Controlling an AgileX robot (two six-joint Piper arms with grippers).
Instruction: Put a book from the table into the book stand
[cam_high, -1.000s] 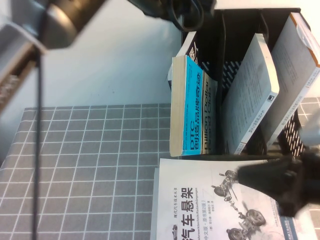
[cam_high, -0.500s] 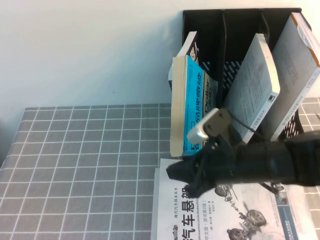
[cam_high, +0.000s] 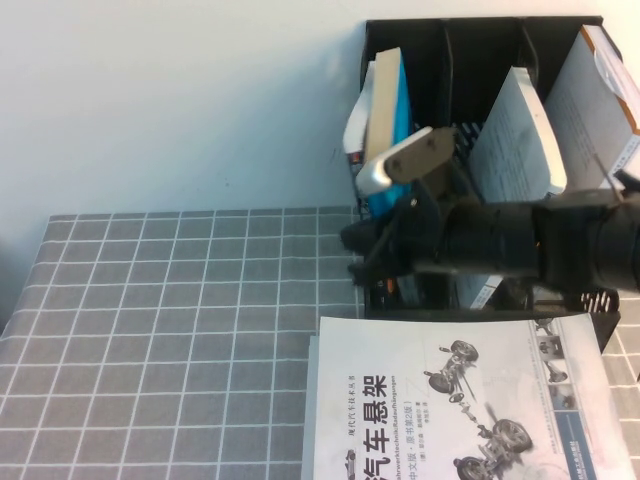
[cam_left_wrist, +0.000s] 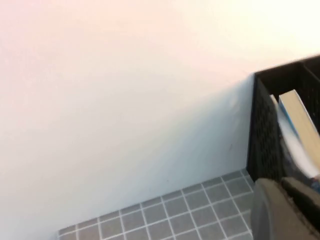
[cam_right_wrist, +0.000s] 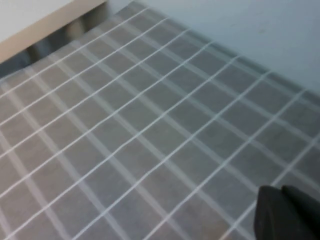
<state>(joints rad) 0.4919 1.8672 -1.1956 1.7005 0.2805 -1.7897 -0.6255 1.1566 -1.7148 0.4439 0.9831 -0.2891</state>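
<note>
The blue and cream book (cam_high: 397, 97) stands upright, leaning a little, in the left compartment of the black book stand (cam_high: 483, 42). It also shows in the left wrist view (cam_left_wrist: 300, 125), inside the stand (cam_left_wrist: 264, 130). My right gripper (cam_high: 358, 250) reaches across from the right, low in front of the stand's left compartment, against the book. In the right wrist view its fingers (cam_right_wrist: 287, 217) lie together over the grey grid table (cam_right_wrist: 150, 125), holding nothing. My left gripper (cam_left_wrist: 287, 210) is out of the high view, left of the stand, fingers together and empty.
A white book with car drawings (cam_high: 460, 400) lies flat on the table (cam_high: 180, 330) in front of the stand. Two more books (cam_high: 515, 150) lean in the middle and right compartments. Another book (cam_high: 352, 135) stands behind the blue one. A pale wall is behind.
The blue book has gone from jutting out of the stand to upright in its left compartment. My right arm swept in from the right. My left arm left the high view.
</note>
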